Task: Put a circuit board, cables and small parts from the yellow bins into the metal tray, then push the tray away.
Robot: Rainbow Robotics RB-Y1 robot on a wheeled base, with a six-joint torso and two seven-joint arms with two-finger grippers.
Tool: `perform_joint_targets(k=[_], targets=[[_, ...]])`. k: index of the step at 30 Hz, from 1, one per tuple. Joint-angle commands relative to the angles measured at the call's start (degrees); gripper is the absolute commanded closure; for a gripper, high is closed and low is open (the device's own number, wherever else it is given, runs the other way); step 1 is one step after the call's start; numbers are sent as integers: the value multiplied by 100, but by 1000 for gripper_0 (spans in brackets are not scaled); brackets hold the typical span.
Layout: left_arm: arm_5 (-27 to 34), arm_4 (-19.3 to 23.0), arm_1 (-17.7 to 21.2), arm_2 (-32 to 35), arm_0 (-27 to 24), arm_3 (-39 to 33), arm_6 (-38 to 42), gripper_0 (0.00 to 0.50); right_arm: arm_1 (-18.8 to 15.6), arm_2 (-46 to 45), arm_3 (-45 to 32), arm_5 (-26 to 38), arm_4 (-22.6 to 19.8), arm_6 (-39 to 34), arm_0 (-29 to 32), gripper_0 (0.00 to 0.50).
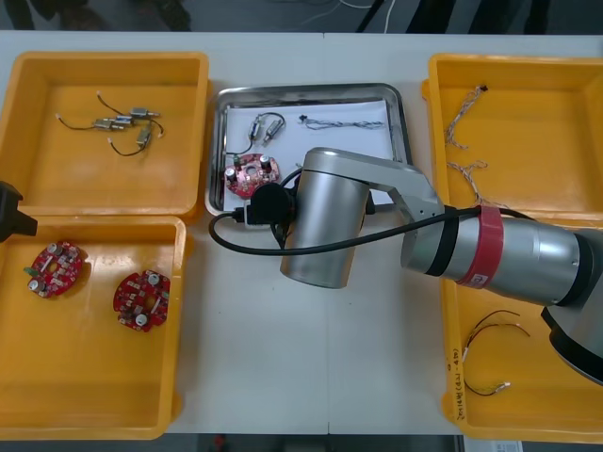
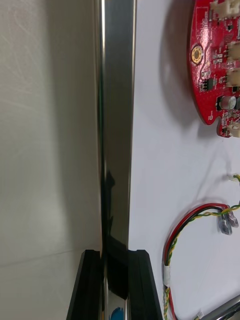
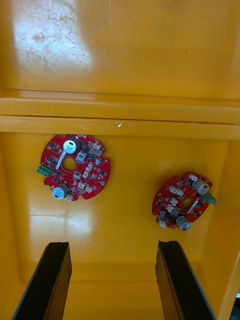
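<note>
Since board (image 1: 250, 175), cables (image 1: 344, 123) and parts (image 1: 267, 127) were laid in the tray (image 1: 306, 91), its rim was clamped by the right gripper (image 2: 114, 257), presumably for pushing.

Side clearance restricted, far side open.
The yellow bins (image 1: 200, 132) stand close on both sides of the metal tray (image 1: 311, 92); bare table (image 1: 311, 42) lies beyond its far rim.

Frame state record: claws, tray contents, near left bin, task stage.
right claw: shut on the tray at its near rim, one finger on each side
left claw: open, over the near left bin
tray contents: one board, a red and yellow cable
near left bin contents: two boards
stage: tray loaded, push likely next
</note>
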Motion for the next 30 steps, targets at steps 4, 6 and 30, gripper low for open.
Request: perform_joint_targets(k=[4, 6, 30], targets=[[37, 39, 208, 136, 79, -150, -342, 0, -80, 56, 225, -203, -251, -243, -500, 500], [37, 39, 208, 136, 79, -150, -342, 0, -80, 56, 348, -256, -383, -217, -615, 500], [37, 39, 208, 136, 79, -150, -342, 0, -124, 56, 1438, -1152, -832, -50, -1151, 500]])
